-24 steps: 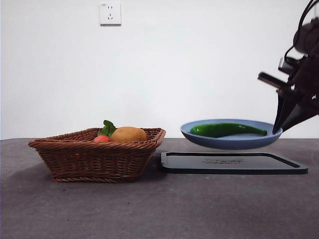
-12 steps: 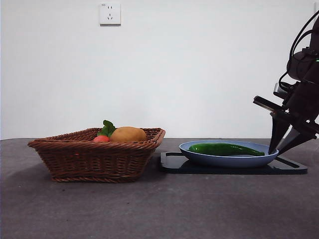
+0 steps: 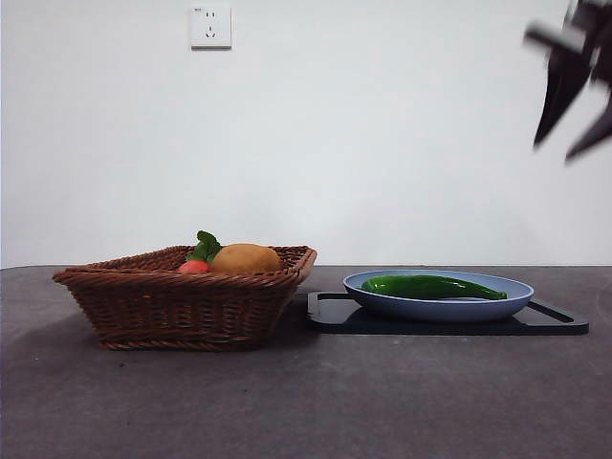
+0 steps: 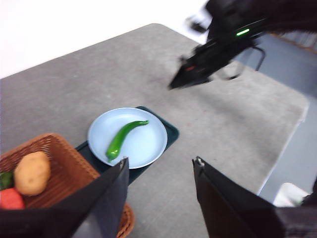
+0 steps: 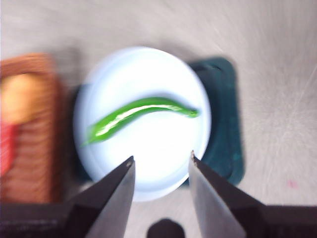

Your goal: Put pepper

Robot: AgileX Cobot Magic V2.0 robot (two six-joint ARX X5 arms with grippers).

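While the pepper (image 3: 432, 286) lies lengthwise across the blue plate (image 3: 435, 308), nothing is gripping it, and the plate itself sits flat on the dark tray (image 3: 564, 323), just beside the wicker basket (image 3: 182, 306) and toward the right side of the bench (image 3: 306, 402).

The right hand (image 3: 572, 91) is high above the bench's right edge, well apart from the plate. In its own wrist view the right hand looks straight down on the pepper, with its jaws spread apart and nothing between them; that picture is blurred, so I would not swear to more than that. The left hand (image 4: 159, 171) hangs well above the bench too, jaws parted and empty, with the plate and the basket's corner in sight below it.

The basket holds a round yellow-orange fruit (image 3: 247, 258) and a small red fruit (image 3: 194, 267) with green leaves, both untouched as far as the pictures show.

How far along this is depends on what "put" means. If the goal is the pepper on the plate and the plate on the tray, the work looks done, with only the arm to park. If the pepper belongs in the basket, the pick and the carry across are both left to do.
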